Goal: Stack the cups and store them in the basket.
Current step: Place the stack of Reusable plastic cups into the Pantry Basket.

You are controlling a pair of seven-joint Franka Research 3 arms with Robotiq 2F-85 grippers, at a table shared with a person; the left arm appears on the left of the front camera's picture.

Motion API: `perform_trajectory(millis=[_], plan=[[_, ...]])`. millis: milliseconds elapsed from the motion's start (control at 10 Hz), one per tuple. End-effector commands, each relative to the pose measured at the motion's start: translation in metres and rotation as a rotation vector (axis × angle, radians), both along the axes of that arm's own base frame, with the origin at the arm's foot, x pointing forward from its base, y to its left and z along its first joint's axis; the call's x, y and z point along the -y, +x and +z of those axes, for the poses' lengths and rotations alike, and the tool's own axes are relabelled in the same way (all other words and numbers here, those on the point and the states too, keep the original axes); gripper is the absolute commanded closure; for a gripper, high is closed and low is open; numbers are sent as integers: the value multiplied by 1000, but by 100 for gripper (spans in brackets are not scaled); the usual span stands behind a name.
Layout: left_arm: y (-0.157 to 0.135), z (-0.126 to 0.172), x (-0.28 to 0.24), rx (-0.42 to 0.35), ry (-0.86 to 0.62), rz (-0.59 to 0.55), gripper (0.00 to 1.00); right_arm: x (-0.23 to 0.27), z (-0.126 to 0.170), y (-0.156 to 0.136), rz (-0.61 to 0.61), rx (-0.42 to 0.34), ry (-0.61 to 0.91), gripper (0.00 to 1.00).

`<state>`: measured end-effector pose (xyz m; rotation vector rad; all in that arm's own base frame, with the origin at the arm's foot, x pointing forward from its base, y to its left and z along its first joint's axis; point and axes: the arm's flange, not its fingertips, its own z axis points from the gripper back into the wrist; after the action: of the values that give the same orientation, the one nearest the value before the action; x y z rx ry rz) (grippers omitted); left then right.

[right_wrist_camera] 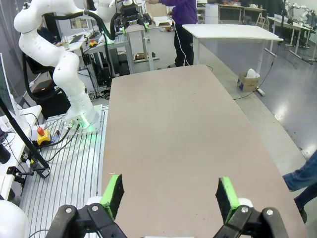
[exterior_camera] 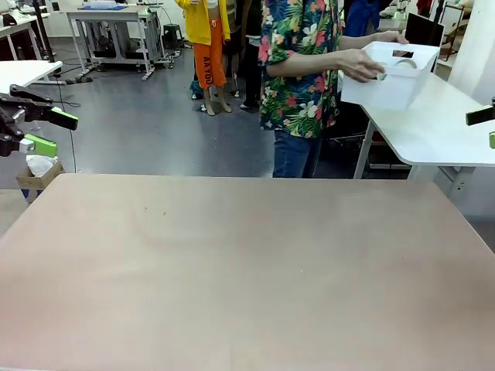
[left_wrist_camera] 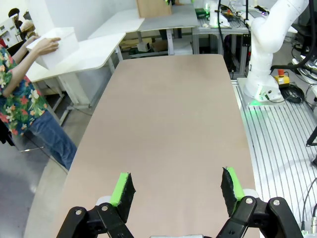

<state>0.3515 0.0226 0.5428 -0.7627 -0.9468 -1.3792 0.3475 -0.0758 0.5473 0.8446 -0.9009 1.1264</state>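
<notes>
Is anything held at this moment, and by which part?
Both grippers, left and right, are open and empty. The person's hands hold the white basket by its side and rim.

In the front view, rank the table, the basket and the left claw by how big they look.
1. Table, far the largest.
2. Basket, held by the person's hands behind the table; it is farther away, so it looks smaller than it is.
3. Left claw, open at the left edge, cut off by the frame.

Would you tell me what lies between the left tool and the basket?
In the front view, bare tabletop and the person holding the basket separate it from the left tool.
</notes>
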Motion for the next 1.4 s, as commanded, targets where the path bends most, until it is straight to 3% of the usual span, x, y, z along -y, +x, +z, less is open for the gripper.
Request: perform_trajectory(millis=[0,1300], plan=[[0,4,2,-6,-21,2,8,-1,4,-1,-3,5,19,0],[0,4,2,-6,-21,2,8,-1,4,-1,-3,5,19,0]])
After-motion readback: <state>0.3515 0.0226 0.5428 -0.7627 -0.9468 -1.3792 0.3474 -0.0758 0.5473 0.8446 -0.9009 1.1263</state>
